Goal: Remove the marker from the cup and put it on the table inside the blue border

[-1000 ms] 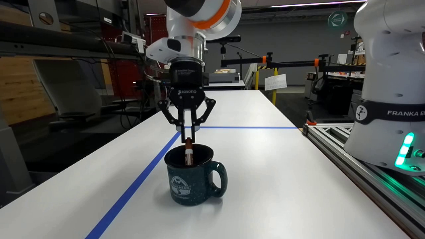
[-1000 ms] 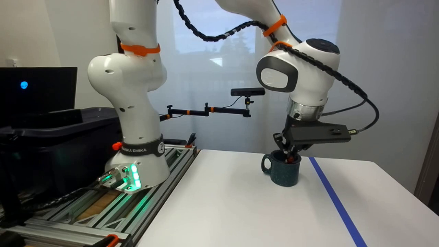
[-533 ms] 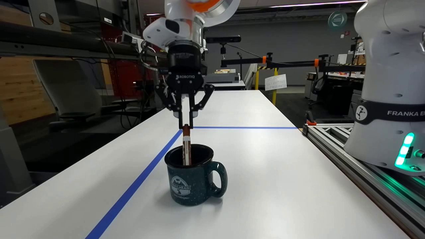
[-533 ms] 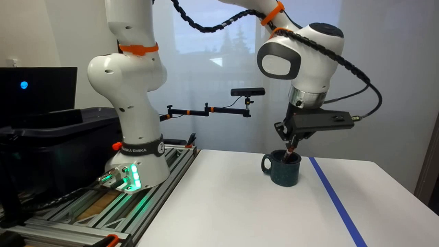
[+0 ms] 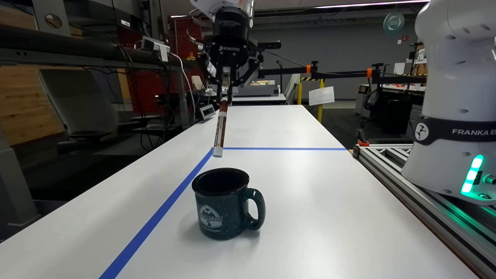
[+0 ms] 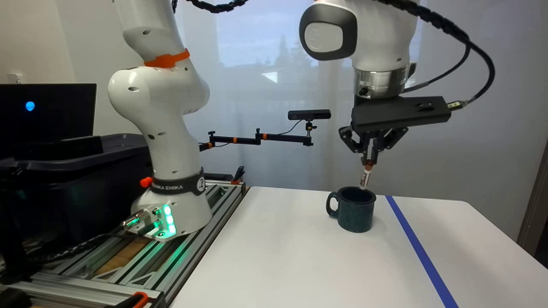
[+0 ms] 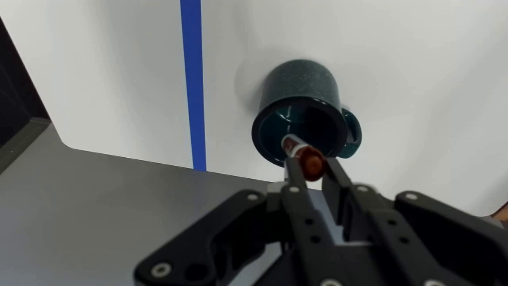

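Note:
My gripper (image 5: pixel 224 102) is shut on the marker's brown end and holds the marker (image 5: pixel 220 131) above the cup, tilted, with its white end down. The gripper (image 6: pixel 369 161) and marker (image 6: pixel 365 177) also show in an exterior view, where the white end is at the height of the far rim. The dark green speckled cup (image 5: pixel 217 217) stands upright on the white table, its handle toward the robot base. In the wrist view the marker (image 7: pixel 312 165) is between the fingertips, in front of the opening of the cup (image 7: pixel 299 81). Blue tape (image 5: pixel 155 219) runs beside the cup.
A second blue tape line (image 5: pixel 286 148) crosses the table and meets the first at a corner. The robot base (image 6: pixel 175 209) stands on a metal frame along one table edge. A camera on a jointed arm (image 6: pixel 309 114) is behind the table.
The gripper has risen with the marker, drawing it up out of the cup and away from the nearer camera. The cup has not moved.

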Controlling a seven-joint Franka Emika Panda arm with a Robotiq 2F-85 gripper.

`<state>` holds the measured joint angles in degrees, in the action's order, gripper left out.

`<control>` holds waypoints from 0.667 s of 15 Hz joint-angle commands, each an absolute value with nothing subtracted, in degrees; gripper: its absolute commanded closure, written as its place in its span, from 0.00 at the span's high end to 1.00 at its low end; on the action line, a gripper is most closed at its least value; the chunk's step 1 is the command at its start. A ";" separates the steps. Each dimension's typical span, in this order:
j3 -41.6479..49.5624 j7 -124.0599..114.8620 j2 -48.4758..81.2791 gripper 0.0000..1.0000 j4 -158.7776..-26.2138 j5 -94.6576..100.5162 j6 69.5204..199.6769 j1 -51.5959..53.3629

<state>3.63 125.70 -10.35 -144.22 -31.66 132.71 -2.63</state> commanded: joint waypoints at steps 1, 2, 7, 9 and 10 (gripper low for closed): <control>6.75 122.46 -17.78 0.05 -148.57 -29.34 133.64 -3.58; 7.40 121.49 -18.29 0.05 -149.16 -29.32 135.48 -3.70; 9.18 118.20 -14.25 0.05 -151.51 -31.98 150.14 -1.92; 9.65 118.96 -11.09 0.05 -151.37 -34.15 154.20 -0.07; 9.64 119.48 -9.74 0.05 -151.36 -35.28 156.02 0.75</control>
<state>8.90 119.42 -13.31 -151.15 -32.22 150.19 -2.38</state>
